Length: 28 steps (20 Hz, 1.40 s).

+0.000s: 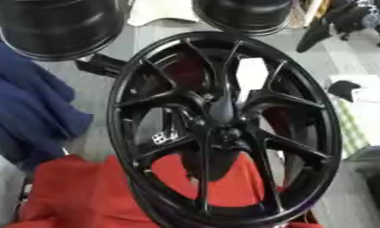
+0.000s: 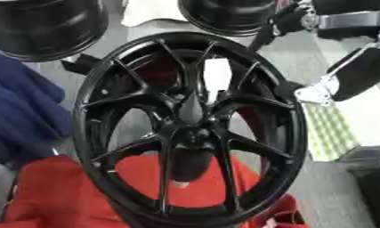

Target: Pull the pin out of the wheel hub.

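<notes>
Red cloth [image 1: 83, 191] lies nearest, under the big black multi-spoke alloy wheel [image 2: 189, 129] standing tilted at centre. At its hub sits a dark pointed shape [image 2: 191, 109]. Robot's right arm [image 2: 345, 78] shows upper right; whether either hand's fingers are apart cannot be told.

We can't make out the pin at the wheel hub [image 1: 224, 129]; wheel rim [image 1: 224, 218] cut off at the bottom edge.
</notes>
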Tool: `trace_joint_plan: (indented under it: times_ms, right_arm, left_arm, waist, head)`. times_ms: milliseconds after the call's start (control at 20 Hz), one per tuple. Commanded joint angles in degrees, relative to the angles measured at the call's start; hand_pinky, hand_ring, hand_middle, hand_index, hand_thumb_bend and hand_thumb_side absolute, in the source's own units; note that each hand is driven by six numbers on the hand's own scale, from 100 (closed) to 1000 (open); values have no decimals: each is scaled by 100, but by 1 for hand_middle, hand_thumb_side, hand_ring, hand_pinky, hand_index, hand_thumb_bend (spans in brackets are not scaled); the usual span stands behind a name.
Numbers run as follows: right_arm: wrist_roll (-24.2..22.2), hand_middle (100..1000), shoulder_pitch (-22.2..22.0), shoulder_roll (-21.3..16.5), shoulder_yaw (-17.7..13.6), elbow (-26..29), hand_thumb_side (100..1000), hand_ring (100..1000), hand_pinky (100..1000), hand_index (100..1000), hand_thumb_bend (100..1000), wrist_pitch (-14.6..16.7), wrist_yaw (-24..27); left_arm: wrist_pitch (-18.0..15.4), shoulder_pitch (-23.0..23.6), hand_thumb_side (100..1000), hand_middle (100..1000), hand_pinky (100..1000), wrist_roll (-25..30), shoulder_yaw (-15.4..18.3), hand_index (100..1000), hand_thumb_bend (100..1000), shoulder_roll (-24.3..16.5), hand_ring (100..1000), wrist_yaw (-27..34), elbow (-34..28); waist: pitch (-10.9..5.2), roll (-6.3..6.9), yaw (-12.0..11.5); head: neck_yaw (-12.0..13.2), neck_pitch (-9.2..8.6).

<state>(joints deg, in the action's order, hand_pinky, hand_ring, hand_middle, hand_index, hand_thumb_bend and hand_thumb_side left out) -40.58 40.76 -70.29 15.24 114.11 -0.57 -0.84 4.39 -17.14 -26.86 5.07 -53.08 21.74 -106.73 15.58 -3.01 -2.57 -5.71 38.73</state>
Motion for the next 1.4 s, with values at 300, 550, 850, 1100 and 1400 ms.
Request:
trace_joint_plan:
  times_ms: [300, 550, 850, 1100, 1400]
  right_arm:
    - [46, 781, 409, 105, 290, 49, 336, 834, 863, 906, 263, -776, 322]
    - [-46, 798, 674, 304, 528, 49, 330, 844, 860, 911, 272, -1205, 325]
    - [6, 820, 902, 539, 749, -72, 333, 865, 860, 909, 286, -1733, 128]
    - [59, 853, 1078, 740, 884, -221, 337, 883, 867, 910, 292, -1918, -112]
    - [248, 865, 1199, 897, 856, -451, 344, 892, 870, 910, 298, -2009, -374]
  left_arm:
    - [-7, -36, 692, 806, 754, 28, 27, 854, 604, -271, 766, -17, -82]
    - [-4, -46, 692, 806, 753, 41, 16, 853, 604, -265, 766, -12, -78]
    - [0, -49, 691, 806, 753, 42, 16, 853, 606, -258, 766, -10, -70]
    - [1, -57, 691, 806, 752, 41, 18, 853, 607, -245, 766, -4, -68]
    - [-4, -55, 691, 806, 751, 26, 32, 853, 608, -232, 765, -5, -72]
  waist:
    - [-107, -18, -18]
    - [-111, -28, -32]
    - [-124, -48, -69]
    - [-111, -74, -95]
    - [-61, -100, -125]
  head:
    - [-11, 63]
    - [-15, 94]
    - [-55, 138]
    - [-73, 184]
    - [-95, 239]
